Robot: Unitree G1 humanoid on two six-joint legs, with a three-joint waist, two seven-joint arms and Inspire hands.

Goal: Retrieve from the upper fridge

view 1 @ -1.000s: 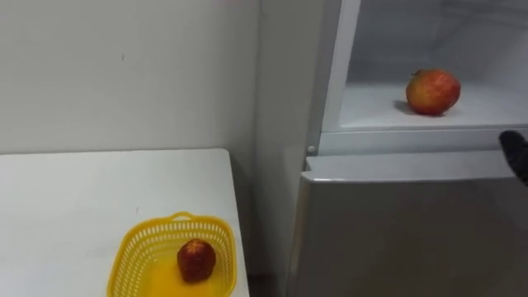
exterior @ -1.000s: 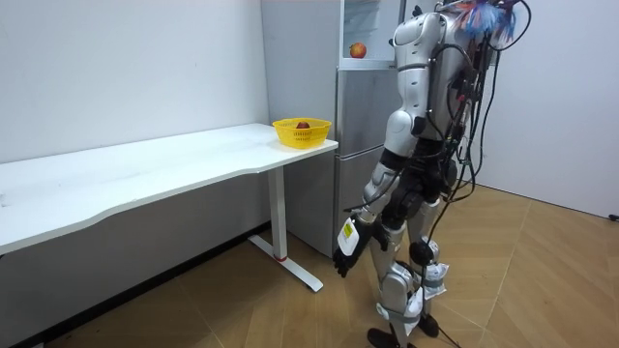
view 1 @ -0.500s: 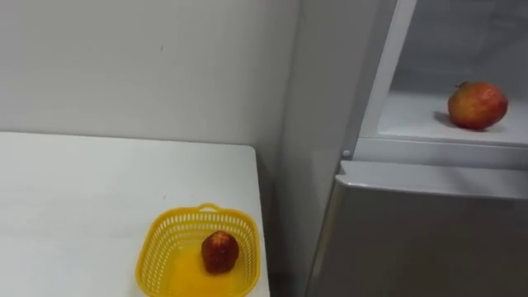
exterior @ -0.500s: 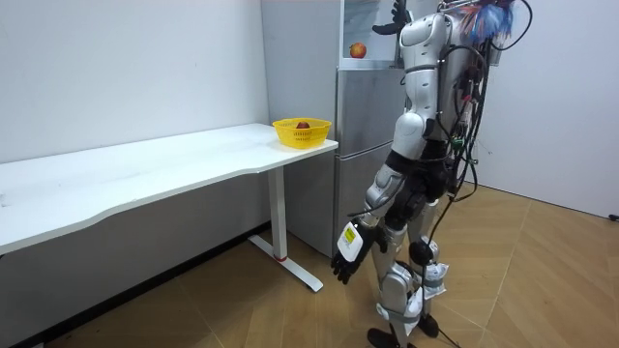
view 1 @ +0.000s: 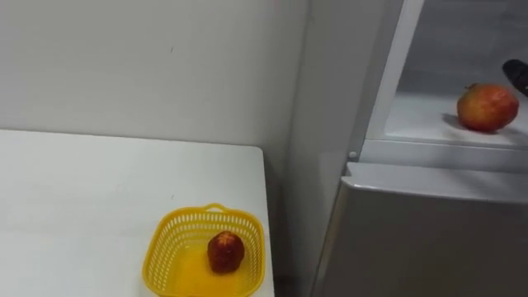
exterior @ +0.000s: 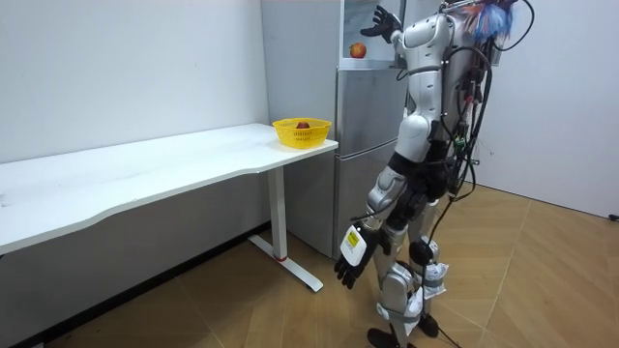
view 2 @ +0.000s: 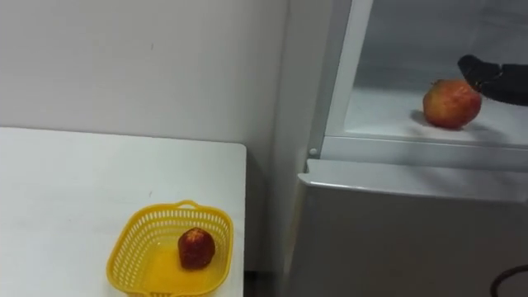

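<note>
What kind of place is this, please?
Probably a bare test room set up as a kitchen corner: a fridge with an apple in its open top, a white table beside it carrying a yellow basket.

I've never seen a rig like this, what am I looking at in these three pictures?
It is a two-legged humanoid robot standing before a fridge. Two pictures come from the cameras in its head, the third from a camera standing in the room. Its right hand, fingers open, is raised near an apple on the upper fridge shelf, holding nothing. Its left hand hangs open by its side. On the white table beside it sits a yellow basket holding a red fruit.
</note>
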